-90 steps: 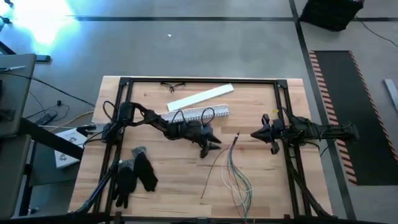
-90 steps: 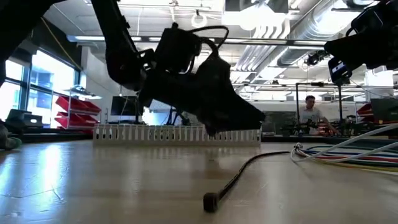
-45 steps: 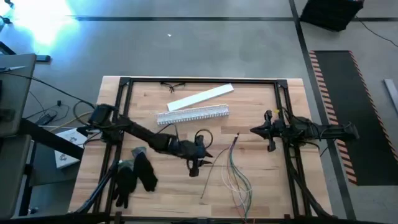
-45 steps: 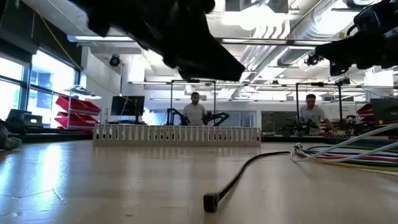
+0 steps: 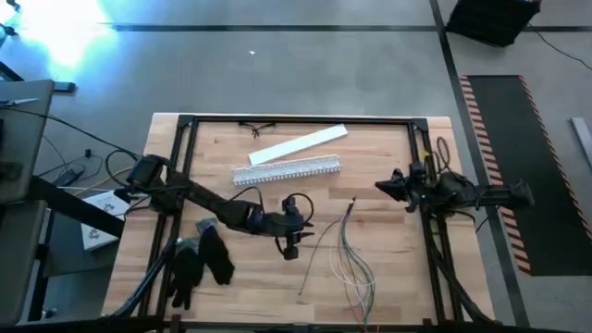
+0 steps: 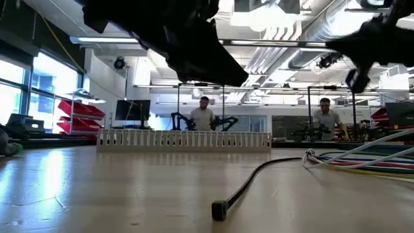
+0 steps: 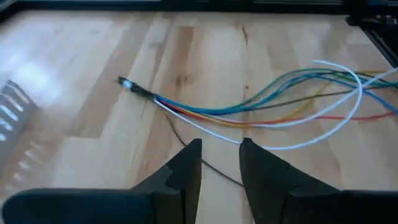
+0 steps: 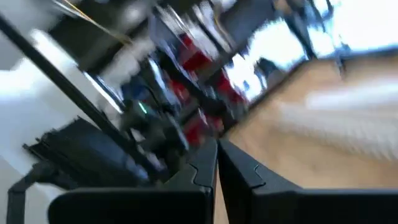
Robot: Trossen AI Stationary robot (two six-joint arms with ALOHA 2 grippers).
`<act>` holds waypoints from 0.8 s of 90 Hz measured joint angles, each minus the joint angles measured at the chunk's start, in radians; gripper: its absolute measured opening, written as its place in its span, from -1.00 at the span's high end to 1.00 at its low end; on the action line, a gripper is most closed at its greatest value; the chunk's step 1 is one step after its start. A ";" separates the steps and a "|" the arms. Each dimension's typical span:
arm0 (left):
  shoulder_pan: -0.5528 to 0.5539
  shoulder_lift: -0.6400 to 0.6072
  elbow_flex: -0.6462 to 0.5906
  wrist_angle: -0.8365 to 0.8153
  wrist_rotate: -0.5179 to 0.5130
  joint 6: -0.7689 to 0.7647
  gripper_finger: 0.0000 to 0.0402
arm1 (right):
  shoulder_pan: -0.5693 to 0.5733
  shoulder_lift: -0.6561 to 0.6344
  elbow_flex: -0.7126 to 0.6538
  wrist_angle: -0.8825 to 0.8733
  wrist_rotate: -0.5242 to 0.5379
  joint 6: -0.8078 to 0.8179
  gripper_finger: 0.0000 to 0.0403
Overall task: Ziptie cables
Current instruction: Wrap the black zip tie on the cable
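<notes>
The cables [image 5: 347, 250] lie lengthwise, bound tip toward the channel [image 5: 287, 171]. Left claw [image 5: 289, 248], slightly parted and empty, hovers beside them; right claw [image 5: 386, 188] closed, empty.

Worktop [image 5: 231, 277]: slotted channel [image 5: 286, 171] near the back centre, flat strip [image 5: 298, 144] just behind it. Cables [image 5: 350, 250] fan out right of centre toward the front edge. Left gripper [image 5: 290, 242] sits just left of the cables. Right gripper [image 5: 385, 188] is right of their back end. Gloves [image 5: 199, 259] lie front-left.
</notes>
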 joint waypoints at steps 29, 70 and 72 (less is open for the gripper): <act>-0.052 0.000 0.000 -0.057 -0.019 0.002 0.56 | 0.142 0.438 0.137 -0.064 0.148 0.163 0.99; -0.116 0.000 0.000 -0.095 -0.149 0.033 0.56 | 0.039 0.968 0.362 -0.324 0.094 0.499 0.07; -0.120 0.000 0.000 -0.099 -0.149 0.038 0.56 | 0.033 0.994 0.371 -0.323 0.096 0.504 0.03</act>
